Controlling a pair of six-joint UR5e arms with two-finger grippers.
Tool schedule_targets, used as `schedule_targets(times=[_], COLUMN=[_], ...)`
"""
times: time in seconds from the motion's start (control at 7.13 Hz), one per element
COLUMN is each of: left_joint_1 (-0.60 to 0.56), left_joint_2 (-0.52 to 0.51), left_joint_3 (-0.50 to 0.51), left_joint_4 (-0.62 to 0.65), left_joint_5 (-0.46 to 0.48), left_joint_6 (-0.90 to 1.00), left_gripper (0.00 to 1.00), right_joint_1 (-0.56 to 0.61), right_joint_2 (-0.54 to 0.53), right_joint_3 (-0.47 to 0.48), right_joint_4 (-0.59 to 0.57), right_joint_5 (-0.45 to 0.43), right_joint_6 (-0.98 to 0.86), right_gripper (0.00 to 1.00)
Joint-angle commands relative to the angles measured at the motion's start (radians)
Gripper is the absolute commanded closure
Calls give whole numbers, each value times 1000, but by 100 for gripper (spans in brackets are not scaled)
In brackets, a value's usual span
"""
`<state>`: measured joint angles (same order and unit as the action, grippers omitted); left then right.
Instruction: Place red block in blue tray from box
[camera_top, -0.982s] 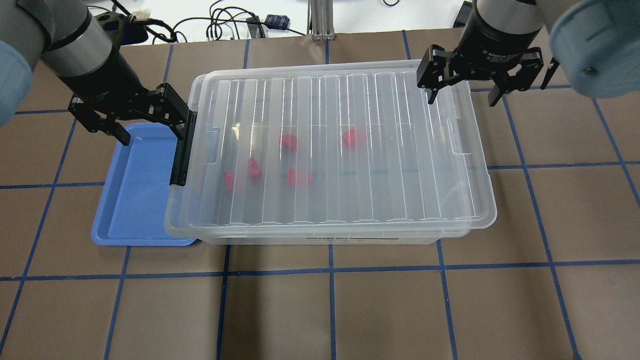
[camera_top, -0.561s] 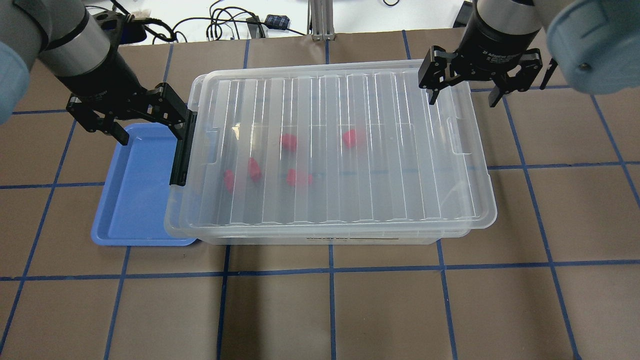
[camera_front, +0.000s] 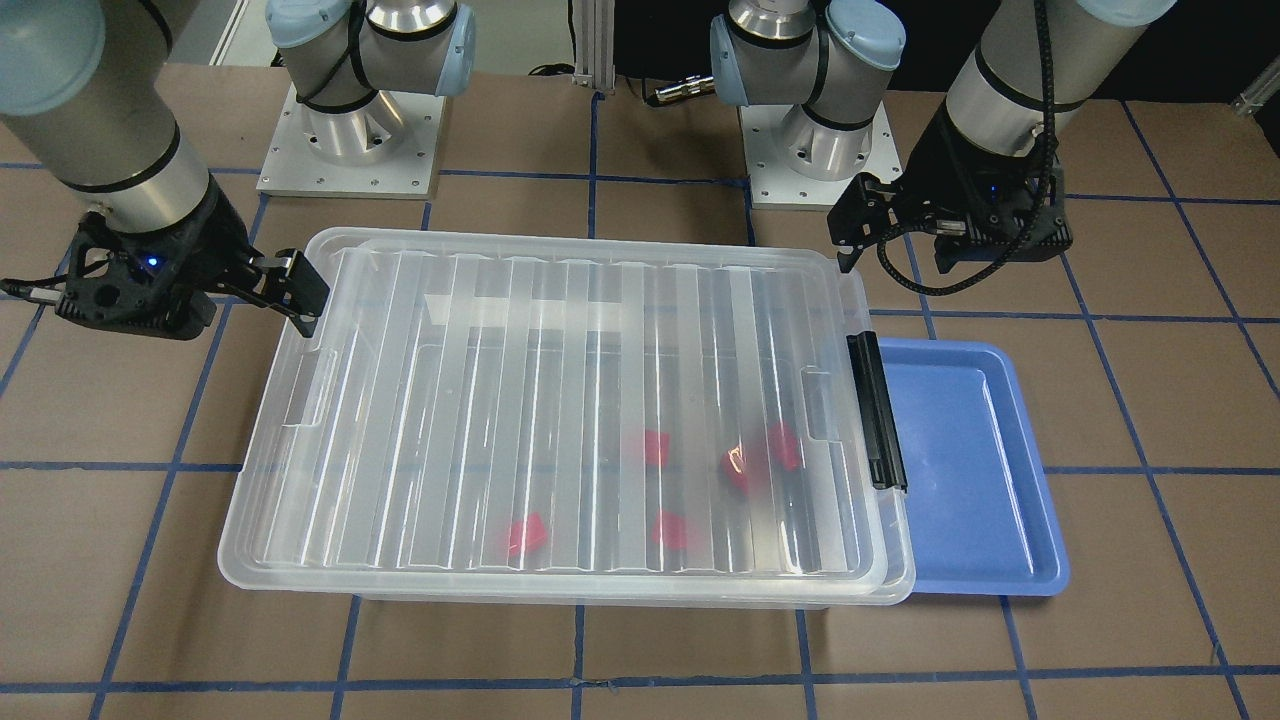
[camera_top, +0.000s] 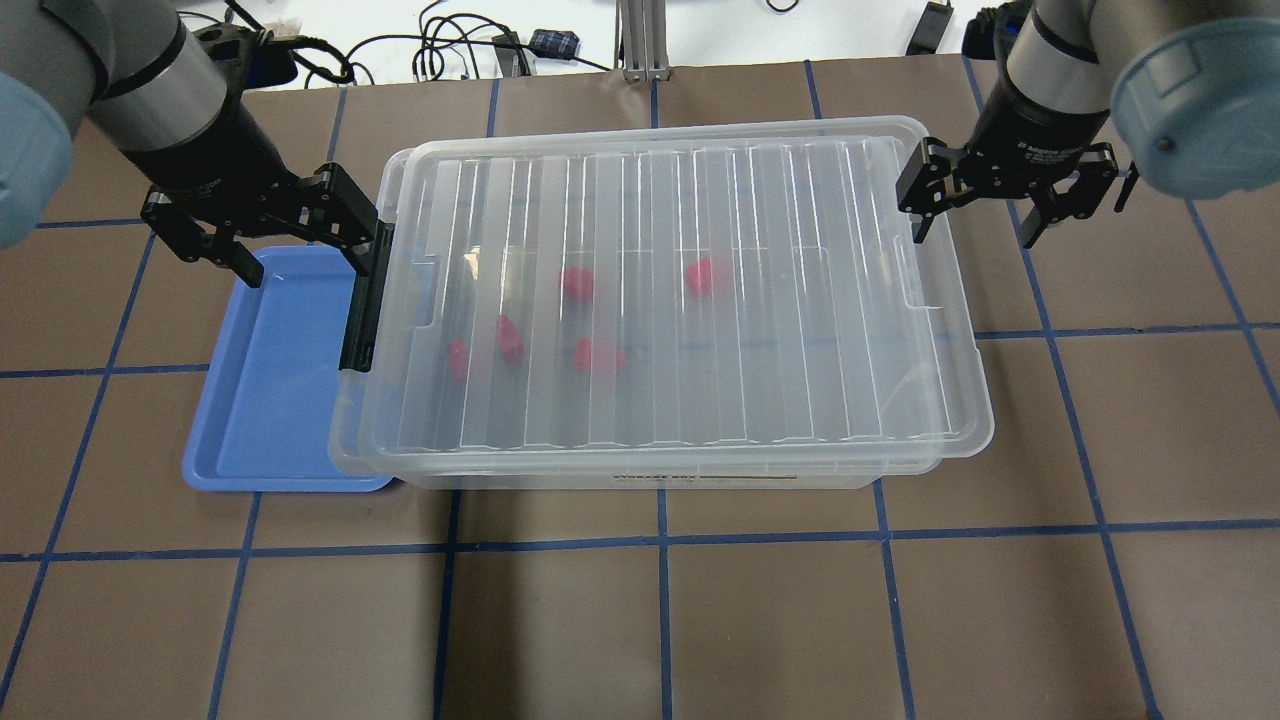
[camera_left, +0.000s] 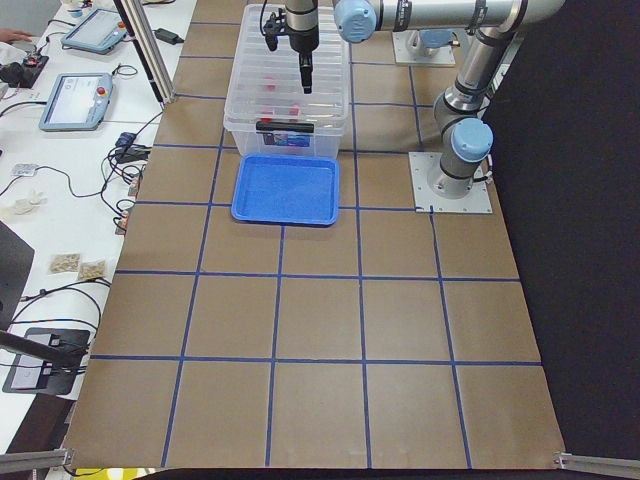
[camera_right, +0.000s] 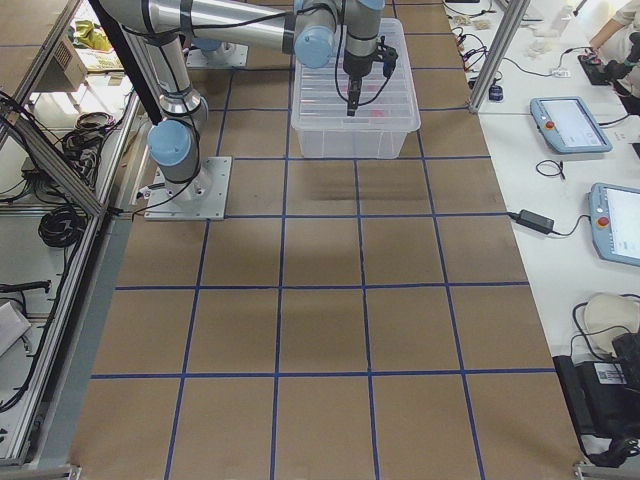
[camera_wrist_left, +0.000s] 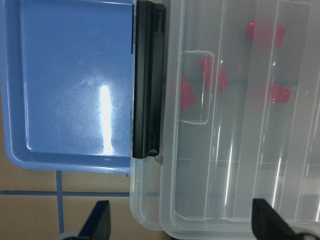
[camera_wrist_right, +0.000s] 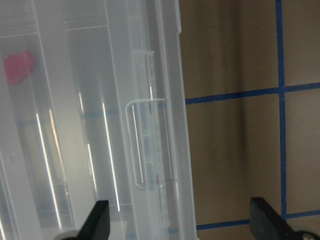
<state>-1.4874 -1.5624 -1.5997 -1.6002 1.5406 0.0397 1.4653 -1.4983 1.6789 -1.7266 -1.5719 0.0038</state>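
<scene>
The box (camera_top: 660, 300) is a clear bin with its ribbed lid on and a black latch bar (camera_top: 362, 300) at its left end. Several red blocks lie inside, among them one (camera_top: 577, 284) and another (camera_top: 703, 276). The blue tray (camera_top: 270, 390) lies beside the latch end, partly under the box rim. My left gripper (camera_top: 300, 262) is open above the tray's far edge and the latch bar (camera_wrist_left: 148, 80). My right gripper (camera_top: 972, 228) is open and empty above the box's right end rim (camera_wrist_right: 165, 150).
Cables and small devices (camera_top: 450, 45) lie on the white bench behind the table, beside an aluminium post (camera_top: 640, 40). The arm bases (camera_front: 350, 140) stand behind the box. Tablets (camera_left: 75, 100) lie on a side bench. Brown table with blue grid lines extends in front.
My right gripper has moved to the right, from over the lid's far right corner to over the box's right end rim. My left gripper has barely moved. Both stay open.
</scene>
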Motion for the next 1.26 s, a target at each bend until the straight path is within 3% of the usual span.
schedule_targets(times=[0.0, 1.12], left_joint_1=[1, -2], left_joint_2=[-2, -15], left_joint_3=[-2, -3], left_joint_4=[20, 20], left_joint_5=[1, 6], left_joint_6=[-1, -63], left_gripper=[0, 0], right_joint_1=[-46, -77], right_joint_2=[3, 15], right_joint_3=[135, 170], right_joint_4=[-184, -223], right_joint_5=[0, -26], right_joint_6=[-74, -136], right_gripper=[0, 0])
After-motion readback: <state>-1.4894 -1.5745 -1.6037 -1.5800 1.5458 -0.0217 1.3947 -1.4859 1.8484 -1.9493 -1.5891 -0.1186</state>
